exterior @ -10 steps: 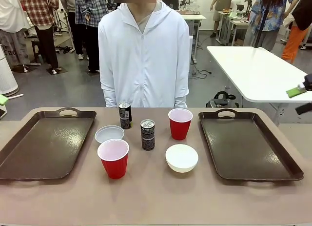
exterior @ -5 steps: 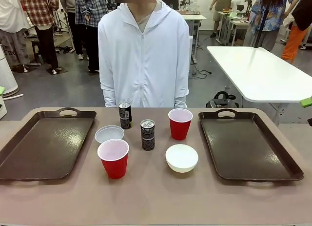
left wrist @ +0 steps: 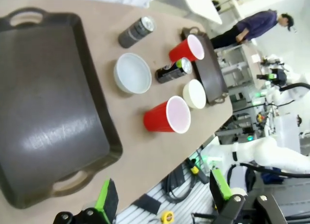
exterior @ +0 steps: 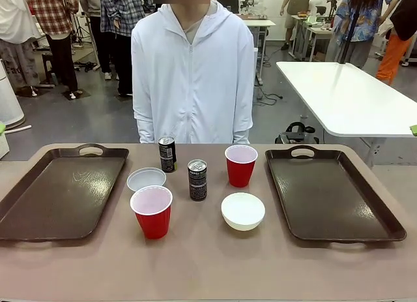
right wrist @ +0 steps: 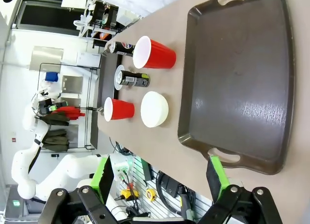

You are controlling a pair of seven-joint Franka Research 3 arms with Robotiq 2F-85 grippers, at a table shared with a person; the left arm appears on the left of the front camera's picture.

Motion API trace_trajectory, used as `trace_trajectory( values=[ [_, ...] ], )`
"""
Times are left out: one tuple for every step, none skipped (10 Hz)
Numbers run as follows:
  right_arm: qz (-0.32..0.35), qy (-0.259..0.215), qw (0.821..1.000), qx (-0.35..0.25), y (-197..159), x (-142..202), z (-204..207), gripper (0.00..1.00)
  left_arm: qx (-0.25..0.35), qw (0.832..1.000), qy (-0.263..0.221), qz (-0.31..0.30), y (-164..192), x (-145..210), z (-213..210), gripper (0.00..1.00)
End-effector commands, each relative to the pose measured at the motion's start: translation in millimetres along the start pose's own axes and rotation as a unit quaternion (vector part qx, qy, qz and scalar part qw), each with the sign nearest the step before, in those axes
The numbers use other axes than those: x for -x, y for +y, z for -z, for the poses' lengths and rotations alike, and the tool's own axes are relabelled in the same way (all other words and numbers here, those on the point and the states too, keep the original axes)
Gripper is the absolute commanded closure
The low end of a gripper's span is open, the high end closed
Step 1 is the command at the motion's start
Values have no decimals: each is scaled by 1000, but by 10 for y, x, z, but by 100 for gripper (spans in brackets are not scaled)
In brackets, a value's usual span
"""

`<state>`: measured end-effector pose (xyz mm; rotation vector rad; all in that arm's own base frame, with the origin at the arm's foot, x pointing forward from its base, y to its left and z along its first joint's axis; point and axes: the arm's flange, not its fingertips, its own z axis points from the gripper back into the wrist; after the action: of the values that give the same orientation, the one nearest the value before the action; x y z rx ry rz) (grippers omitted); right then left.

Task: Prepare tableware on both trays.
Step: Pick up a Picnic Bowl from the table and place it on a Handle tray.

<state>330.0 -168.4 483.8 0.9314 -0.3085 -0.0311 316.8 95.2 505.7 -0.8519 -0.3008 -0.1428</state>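
So yeah, my left pincer (left wrist: pixel 163 192) and right pincer (right wrist: pixel 160 178) both hang wide open, gripping nothing. On the table (exterior: pixel 208 269), mid-frame between the left tray (exterior: pixel 58 197) and right tray (exterior: pixel 332 191): two red cups (exterior: pixel 152 212), two white bowls (exterior: pixel 243 211) and two dark cans (exterior: pixel 197 180), all off the trays.

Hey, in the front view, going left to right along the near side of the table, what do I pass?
left tray → near cup → near can → right bowl → right tray
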Motion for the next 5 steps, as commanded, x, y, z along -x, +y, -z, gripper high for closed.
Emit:
trace_trajectory(
  values=[
    [-18, -1, 1000, -10, 43, -45, 50, 0, -31, 999, 32, -3, 28, 34, -34, 0],
    [0, 0, 1000, 0, 0, 0, 0, 0, -49, 998, 40, 16, -58, 32, 50, 0],
    [0, 0, 1000, 0, 0, 0, 0, 0, -13, 1000, 13, -1, 18, 16, 6, 0],
    [0, 0, 1000, 0, 0, 0, 0, 0, -13, 1000, 13, -1, 18, 16, 6, 0],
    [0, 0, 1000, 0, 0, 0, 0, 0, -13, 1000, 13, -1, 18, 16, 6, 0]
  ],
)
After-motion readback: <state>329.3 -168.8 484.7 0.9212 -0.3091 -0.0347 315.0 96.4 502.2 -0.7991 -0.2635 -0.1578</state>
